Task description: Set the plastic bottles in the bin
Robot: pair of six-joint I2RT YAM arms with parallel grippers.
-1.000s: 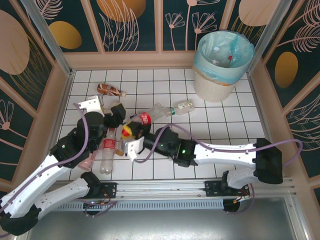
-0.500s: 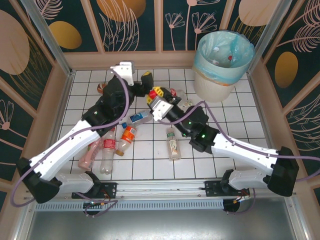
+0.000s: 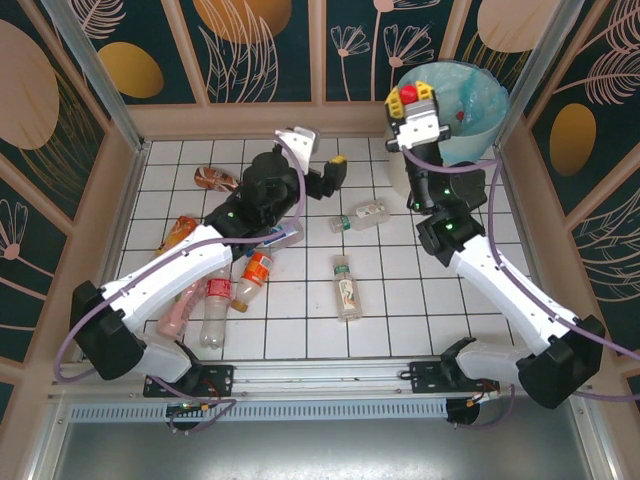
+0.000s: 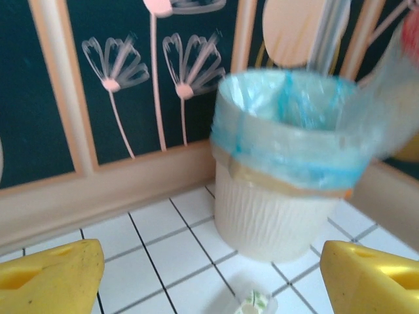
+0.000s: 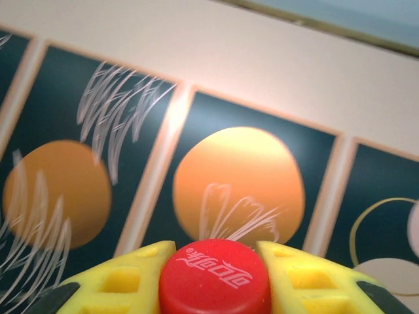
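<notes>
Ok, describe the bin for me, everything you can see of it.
The bin is a round white bucket with a finely ribbed wall, lined with a light blue bag folded out over the rim, a tan band below the fold. It stands upright on the white tiles in the far right corner, beside the wall panels. Clear items with a red spot lie inside. The right gripper, shut on a red-capped bottle, hangs at its left rim; whether they touch is unclear.

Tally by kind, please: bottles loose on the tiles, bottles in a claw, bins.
Loose bottles on the tiles: 8
Red-capped bottle in the right claw: 1
Bin: 1
Total: 10 things, 9 of them bottles; the bin's contents can't be counted.
</notes>
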